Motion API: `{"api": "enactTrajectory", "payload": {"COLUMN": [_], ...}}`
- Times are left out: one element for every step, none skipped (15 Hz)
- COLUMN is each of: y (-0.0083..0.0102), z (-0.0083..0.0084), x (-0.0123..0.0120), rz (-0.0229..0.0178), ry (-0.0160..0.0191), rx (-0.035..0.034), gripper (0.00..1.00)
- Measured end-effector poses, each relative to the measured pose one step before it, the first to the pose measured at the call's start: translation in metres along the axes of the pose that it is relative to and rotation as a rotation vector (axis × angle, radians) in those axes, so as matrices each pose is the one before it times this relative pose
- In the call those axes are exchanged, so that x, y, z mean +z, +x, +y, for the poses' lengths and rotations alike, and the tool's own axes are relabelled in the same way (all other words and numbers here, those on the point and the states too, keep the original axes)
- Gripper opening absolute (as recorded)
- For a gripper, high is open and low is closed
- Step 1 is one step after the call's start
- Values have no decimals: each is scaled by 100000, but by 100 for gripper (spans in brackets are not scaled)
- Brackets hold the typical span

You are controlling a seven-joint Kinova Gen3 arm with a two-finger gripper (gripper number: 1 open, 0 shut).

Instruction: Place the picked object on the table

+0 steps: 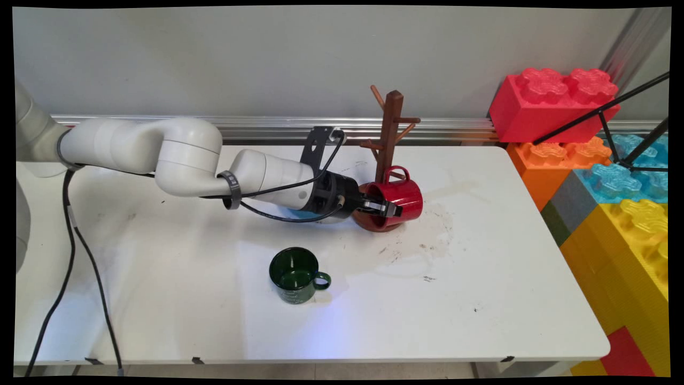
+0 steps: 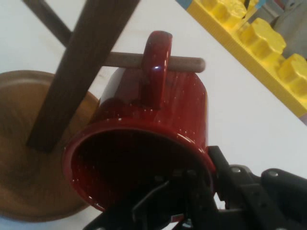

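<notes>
The glossy red enamel mug [image 1: 398, 198] is held on its side at the centre of the main view, its open mouth turned toward the picture's left, where the arm enters, and its base toward the right. The black two-finger gripper [image 1: 386, 208] is clenched on the mug's rim, one finger inside the mouth and the other along the outer wall, as seen at the bottom of the hand view. The mug's long axis runs nearly in line with the jaws, tilted slightly. The mug's loop handle [image 2: 156, 64] points to the top of the frame and is threaded over a lower horizontal wooden peg [image 2: 184, 62] of the dark brown wooden mug tree [image 1: 389, 133]. The mug lies just beside the tree's upright post, above its round base [image 2: 21, 158]. A dark green enamel mug [image 1: 295, 275] stands upright on the white surface [image 1: 481, 299], lower centre, well apart from the jaws
</notes>
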Motion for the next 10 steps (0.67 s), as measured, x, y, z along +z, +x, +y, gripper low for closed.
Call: {"api": "enactTrajectory", "payload": {"y": [60,44,39,30,57,87,111,123,131,118], "z": [268,314,293,216,326,429,443,428,553,589], "x": [-137,-165,-156,-104,-155,-173,-126,-82,-90,-44], "rz": [-70,-176,-132,-116,-109,-51,-36,35,6,-279], "ry": [-576,-668,-608,-426,-607,-808,-869,-857,-1180,-1333], "rx": [-264,-335,-235,-188,-306,-321,-307,-262,-269,-46], "gripper": [0,0,0,0,0,0,0,0,0,0]}}
